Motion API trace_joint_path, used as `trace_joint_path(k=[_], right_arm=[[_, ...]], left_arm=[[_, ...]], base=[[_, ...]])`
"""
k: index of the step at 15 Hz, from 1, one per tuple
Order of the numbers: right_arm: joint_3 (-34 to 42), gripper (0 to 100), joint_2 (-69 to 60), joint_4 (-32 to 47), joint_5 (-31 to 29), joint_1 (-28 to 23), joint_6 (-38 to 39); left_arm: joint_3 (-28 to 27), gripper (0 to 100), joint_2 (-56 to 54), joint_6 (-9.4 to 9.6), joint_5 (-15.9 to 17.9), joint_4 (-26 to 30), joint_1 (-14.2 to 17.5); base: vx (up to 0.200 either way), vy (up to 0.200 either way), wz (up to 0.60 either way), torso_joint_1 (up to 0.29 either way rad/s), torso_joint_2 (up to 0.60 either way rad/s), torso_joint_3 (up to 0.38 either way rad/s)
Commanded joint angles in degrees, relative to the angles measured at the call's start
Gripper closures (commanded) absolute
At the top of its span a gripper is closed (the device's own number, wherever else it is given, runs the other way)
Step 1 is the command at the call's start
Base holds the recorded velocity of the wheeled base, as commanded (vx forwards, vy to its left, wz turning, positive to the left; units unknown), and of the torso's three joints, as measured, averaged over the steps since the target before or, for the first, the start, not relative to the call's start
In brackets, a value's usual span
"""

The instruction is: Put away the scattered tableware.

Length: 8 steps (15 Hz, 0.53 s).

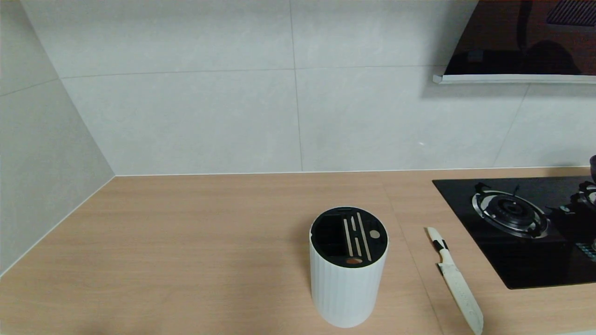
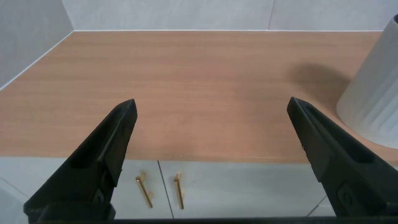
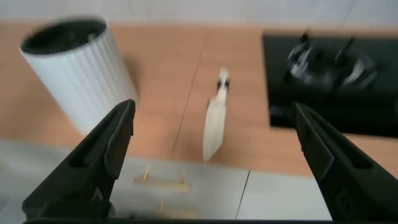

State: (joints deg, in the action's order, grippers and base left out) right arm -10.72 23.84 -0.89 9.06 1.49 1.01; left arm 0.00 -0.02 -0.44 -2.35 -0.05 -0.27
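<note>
Grippers sit nearest, both at the counter's (image 2: 186,81) front edge. L gripper (image 2: 211,112) hangs above the cabinet handles (image 2: 161,190), fingers (image 2: 106,155) spread wide, nothing betw. them. R gripper (image 3: 212,112) is the same: fingers (image 3: 102,155) wide apart, empty, w/ the knife (image 3: 214,124) roughly centred ahead of it but apart from it.

Knife lies flat on the counter, right of the holder (image 1: 348,267) and left of the hob (image 1: 517,228), touching neither. Long axis runs near-to-far w/ a slight slant. Blade tip is the near end, close to the front edge and a bit further right. Handle is the far end, pale w/ a dark band, aimed twd the wall (image 1: 298,116).

Handling, as a guess: stiff, light, thin, so it won't flex but may skid on the smooth wood if nudged. Blade looks slick and is prob. sharp, a poor place to pinch. Best hold is the handle, across its sides just behind the dark band. Handle being the far end, the R arm would need to reach over the blade. Since it lies flat, fingertips must get low beside it.

Holder stands upright, a white ribbed cylinder w/ a black top showing narrow slots and a bigger open well. Slots look tight, so the blade would need to go in tip-down and lined up w/ a slot.

Beyond: hob w/ a burner ring, then tiled wall, and the hood (image 1: 521,42) up right.
</note>
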Motion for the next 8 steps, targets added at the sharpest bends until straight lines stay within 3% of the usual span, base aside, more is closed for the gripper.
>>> trace_joint_path(k=[1, 4, 8], right_arm=[[-6.7, 0, 19.1, -0.1, 0.1, 3.5, 0.0], [-13.6, 0, 34.7, -0.2, -3.8, 7.9, 0.0], [-20.0, 0, 48.5, -5.7, -4.9, 9.8, -0.3]], left_arm=[[0.0, 0, 0.0, 0.00, 0.0, 0.0, 0.0], [0.0, 0, 0.0, 0.00, 0.0, 0.0, 0.0], [0.0, 0, 0.0, 0.00, 0.0, 0.0, 0.0]], base=[[0.000, 0.000, 0.00, 0.000, 0.00, 0.000], [0.000, 0.000, 0.00, 0.000, 0.00, 0.000], [0.000, 0.000, 0.00, 0.000, 0.00, 0.000]])
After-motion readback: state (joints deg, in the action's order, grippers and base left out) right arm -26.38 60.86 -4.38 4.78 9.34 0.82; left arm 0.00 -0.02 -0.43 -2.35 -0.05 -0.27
